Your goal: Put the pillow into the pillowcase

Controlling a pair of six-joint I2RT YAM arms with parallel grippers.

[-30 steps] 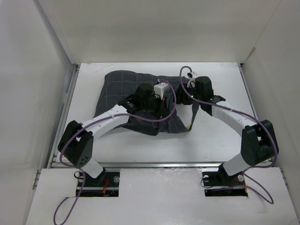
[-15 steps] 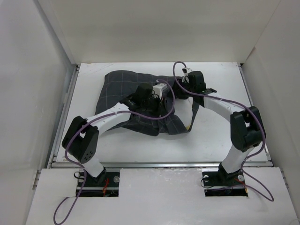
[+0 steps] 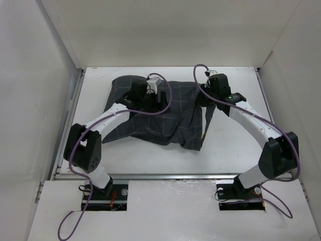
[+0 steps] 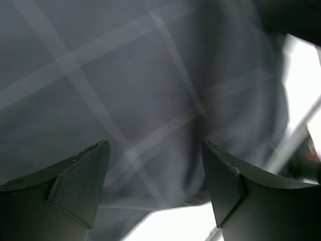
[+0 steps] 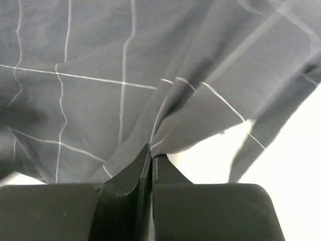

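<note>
The dark grey checked pillowcase [image 3: 165, 113] lies bulging across the middle of the table. Of the pillow only a thin yellow sliver [image 3: 202, 133] shows, at the case's right edge. My left gripper [image 3: 146, 100] hovers over the far left part of the case, jaws open, with only checked cloth [image 4: 125, 85] below them and nothing between. My right gripper [image 3: 205, 96] is at the case's far right corner. In the right wrist view the gripper [image 5: 152, 153] is shut, with a fold of the pillowcase [image 5: 165, 135] pinched at the fingertips.
White walls box in the table on the left, back and right. Bare white tabletop [image 3: 235, 145] shows to the right of the case and along the near edge. Purple cables loop over both arms.
My left gripper has opened and moved toward the far left over the case. My right gripper has shut on the case's edge, and the cloth now lies flatter and wider.
</note>
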